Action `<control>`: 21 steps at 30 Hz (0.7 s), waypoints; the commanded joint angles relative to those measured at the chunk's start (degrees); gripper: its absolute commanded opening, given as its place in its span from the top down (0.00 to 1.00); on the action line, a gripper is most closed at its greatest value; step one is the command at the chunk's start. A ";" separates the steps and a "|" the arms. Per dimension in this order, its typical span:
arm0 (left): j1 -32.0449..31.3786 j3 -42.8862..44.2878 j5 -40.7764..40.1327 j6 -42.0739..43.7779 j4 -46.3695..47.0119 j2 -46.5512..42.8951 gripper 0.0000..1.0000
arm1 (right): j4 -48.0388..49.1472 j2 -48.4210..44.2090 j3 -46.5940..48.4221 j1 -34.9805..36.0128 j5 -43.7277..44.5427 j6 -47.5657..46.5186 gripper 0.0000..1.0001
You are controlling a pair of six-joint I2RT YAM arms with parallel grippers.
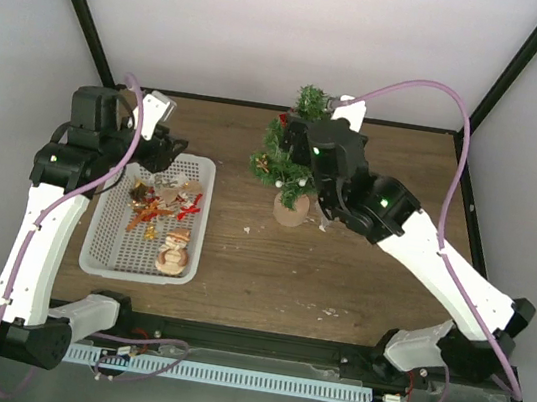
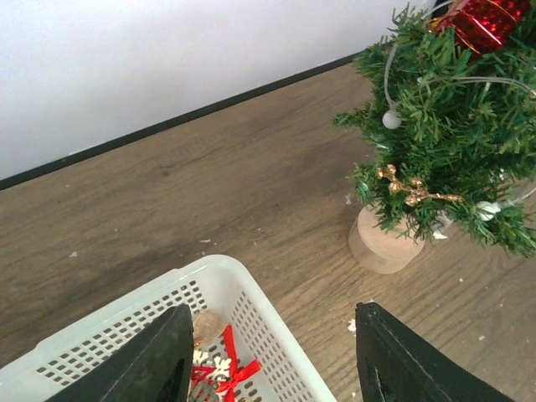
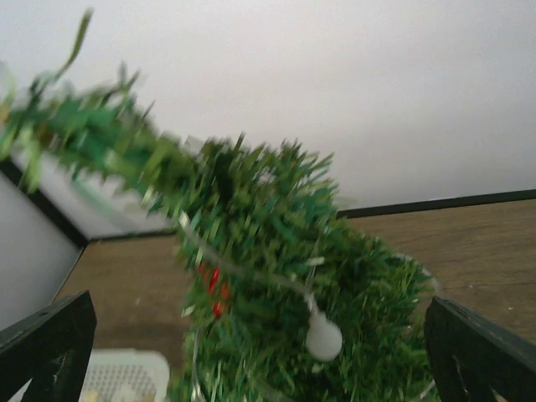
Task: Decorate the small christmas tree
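The small christmas tree (image 1: 294, 154) stands upright on its round tan wooden base (image 1: 290, 212) at the table's far middle. It carries a red gift ornament (image 2: 481, 21), a gold berry sprig (image 2: 408, 188) and a white bead string (image 2: 391, 120). My right gripper (image 1: 304, 166) is open, with its fingers on either side of the tree (image 3: 276, 293), which is blurred in the right wrist view. My left gripper (image 2: 268, 368) is open and empty above the far corner of the white basket (image 2: 251, 293). A red bow (image 2: 228, 368) lies just below it.
The white basket (image 1: 103, 227) at the left holds red and gold ornaments (image 1: 157, 203) and a snowman figure (image 1: 174, 251). Walls close in the back and both sides. Small white crumbs lie on the wooden table (image 1: 339, 272).
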 commanded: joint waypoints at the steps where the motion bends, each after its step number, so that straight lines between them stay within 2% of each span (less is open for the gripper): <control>1: 0.31 0.53 3.38 1.18 -1.40 -0.80 0.45 | 7.57 -6.97 -7.53 -0.10 -12.62 -10.07 0.00; 6: 0.29 2.44 5.66 3.42 -4.58 -0.52 0.44 | 8.70 -20.69 -18.68 -0.12 -18.02 -10.94 0.00; 15: 1.05 6.78 0.92 7.24 -12.38 3.22 0.45 | -14.14 -31.07 -19.17 -0.10 -19.47 -0.73 0.04; 21: 10.10 6.40 2.55 6.52 -14.78 8.53 0.46 | -20.62 -36.50 -24.19 -0.10 -26.61 5.76 0.08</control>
